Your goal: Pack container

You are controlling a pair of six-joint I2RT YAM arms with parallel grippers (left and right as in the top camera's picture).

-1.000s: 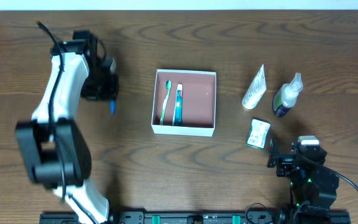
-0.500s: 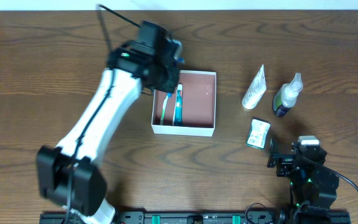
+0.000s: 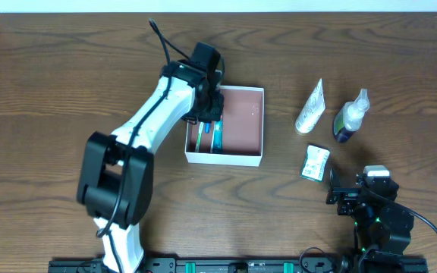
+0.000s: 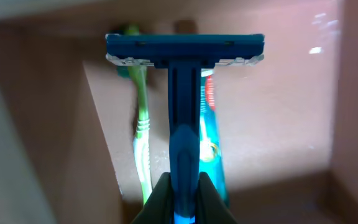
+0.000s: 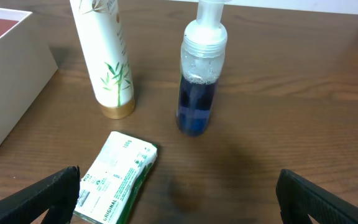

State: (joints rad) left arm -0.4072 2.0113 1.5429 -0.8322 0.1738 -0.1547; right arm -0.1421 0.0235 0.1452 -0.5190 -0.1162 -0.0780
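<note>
From above, the left gripper [image 3: 212, 114] hung over the back left corner of the container [image 3: 237, 159], which sat mid-table with its white walls square to the edge. Two things lay inside already, side by side along the left wall: a toothbrush [image 3: 201, 138] and a toothpaste tube [image 3: 217, 138]. The rest of its pink-brown floor was bare. Off to the right, well apart from the box, waited a white tube [image 3: 309, 108], a pump bottle [image 3: 350, 117] and a wrapped packet [image 3: 315, 163], none packed yet.

The left wrist camera showed the grip itself. The fingers were pinched tight on the handle of a blue razor [image 4: 184, 112], its head pointing away, poised right above the toothbrush and toothpaste. It looked ready to be set down, though I couldn't tell whether it touched anything.

Over on the right wrist camera, the right gripper [image 5: 179, 199] was spread wide with nothing in it, parked low near the packet, with the tube and bottle upright beyond. By my reckoning that was two in, one on the way and three to go.
</note>
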